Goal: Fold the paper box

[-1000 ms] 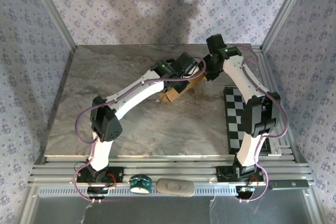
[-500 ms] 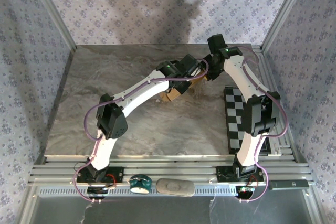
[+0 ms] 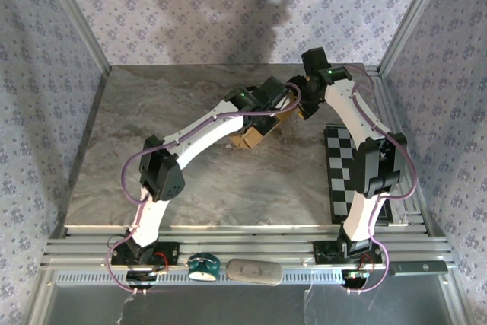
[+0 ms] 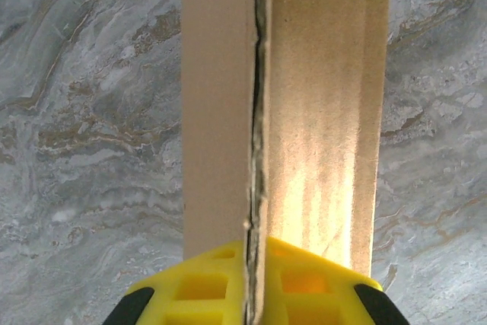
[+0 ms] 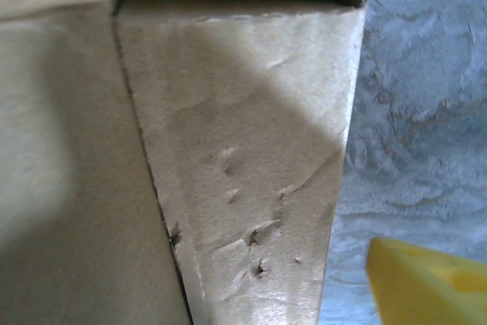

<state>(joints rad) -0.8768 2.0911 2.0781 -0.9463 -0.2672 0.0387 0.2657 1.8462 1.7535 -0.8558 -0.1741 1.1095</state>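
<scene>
Mid-fold: box sat far-centre on tabletop. Left fingers pinched its upright wall; right fingers spread, just off it. Next likely needed right pressing a flap in.

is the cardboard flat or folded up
Folded up, at least partly: the tan cardboard paper box shows walls meeting at a corner; the left gripper pinches doubled layers.
</scene>
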